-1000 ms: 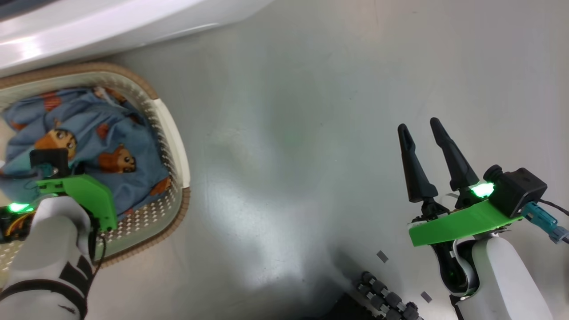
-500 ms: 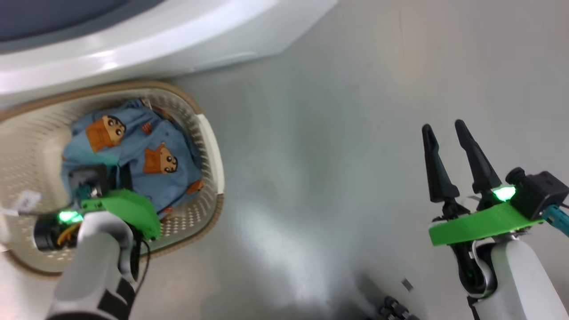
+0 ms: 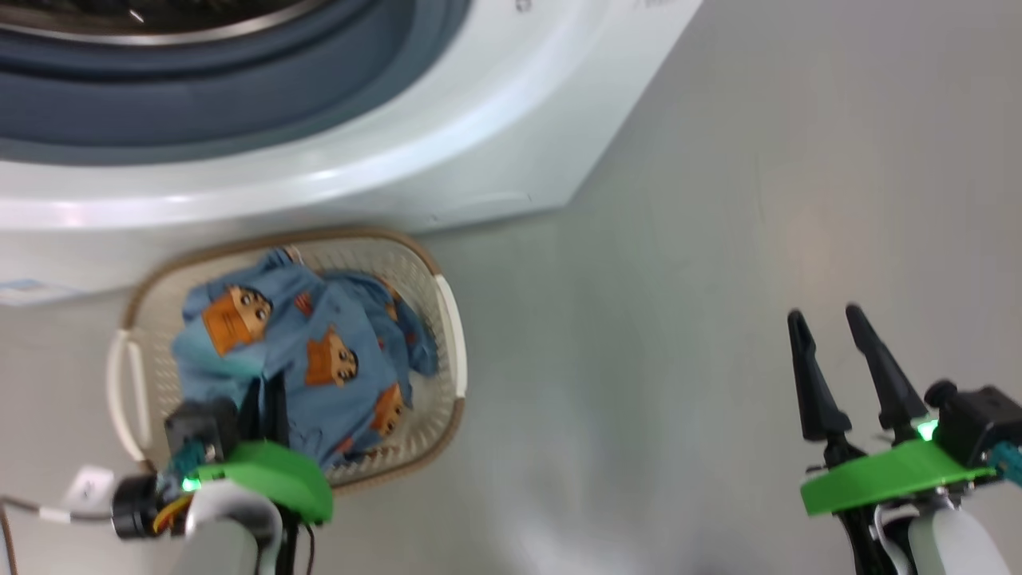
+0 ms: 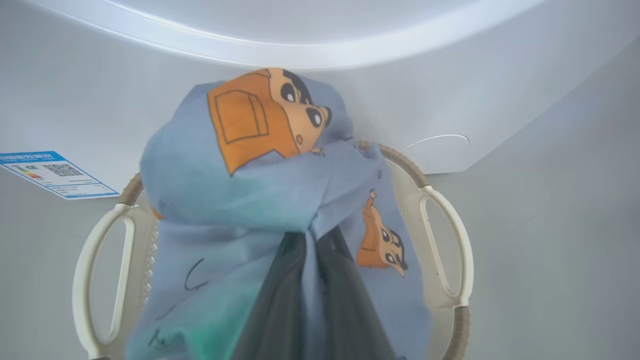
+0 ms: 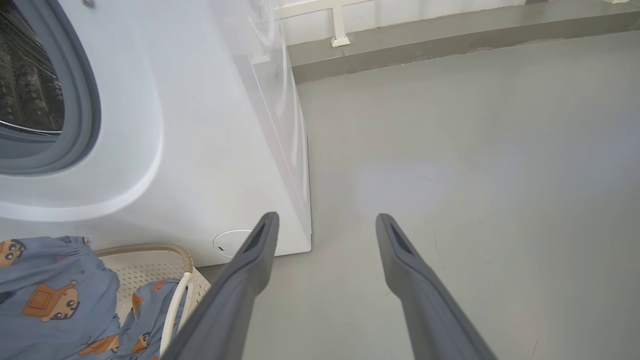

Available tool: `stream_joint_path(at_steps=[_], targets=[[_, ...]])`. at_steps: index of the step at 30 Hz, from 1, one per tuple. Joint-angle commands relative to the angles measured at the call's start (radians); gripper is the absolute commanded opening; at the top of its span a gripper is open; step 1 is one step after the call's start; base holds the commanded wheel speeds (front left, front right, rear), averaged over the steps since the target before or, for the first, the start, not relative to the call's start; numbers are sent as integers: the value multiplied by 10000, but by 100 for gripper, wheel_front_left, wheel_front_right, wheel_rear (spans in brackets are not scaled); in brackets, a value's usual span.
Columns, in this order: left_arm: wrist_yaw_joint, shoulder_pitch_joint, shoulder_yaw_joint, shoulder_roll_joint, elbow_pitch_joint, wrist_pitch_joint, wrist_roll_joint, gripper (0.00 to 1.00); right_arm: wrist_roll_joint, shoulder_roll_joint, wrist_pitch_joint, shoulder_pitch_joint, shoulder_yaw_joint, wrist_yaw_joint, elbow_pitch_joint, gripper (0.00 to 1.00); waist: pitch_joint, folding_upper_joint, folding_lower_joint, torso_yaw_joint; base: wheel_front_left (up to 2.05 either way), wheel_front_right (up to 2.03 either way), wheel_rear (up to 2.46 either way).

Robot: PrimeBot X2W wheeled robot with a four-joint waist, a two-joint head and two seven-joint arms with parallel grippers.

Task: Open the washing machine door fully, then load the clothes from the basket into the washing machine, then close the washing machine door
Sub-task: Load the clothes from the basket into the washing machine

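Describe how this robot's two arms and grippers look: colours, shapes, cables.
The left gripper and right gripper each have two long, dark, tapering fingers. Behind each sits a bright green bracket with a glowing green light, a black camera block with a teal plug, then a white forearm. The left wrist also shows orange wires and a grey cable with a white tag.

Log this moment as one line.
left tool: shut on clothes, above basket | right tool: open, empty, over floor | washer: open | step: loading
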Motion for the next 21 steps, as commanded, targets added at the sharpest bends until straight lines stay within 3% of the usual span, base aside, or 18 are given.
stream_joint_path(at_steps=[1,12,21], targets=[[-54,489,327,90,-415,-136,66,0,-176,-145,-118,399,143,98,-164,100,-1297,-1,0,673,0,0,0],[-292,2518,360,-76,-2434,-137,-18,0,-769,-207,-118,1621,-192,98,-273,100,-3393,-1,0,1055,0,0,0],[59,3898,-59,-83,-3733,-137,-566,0,-1234,-147,-118,2531,-441,98,-329,100,-4782,-1,0,1196,0,0,0]])
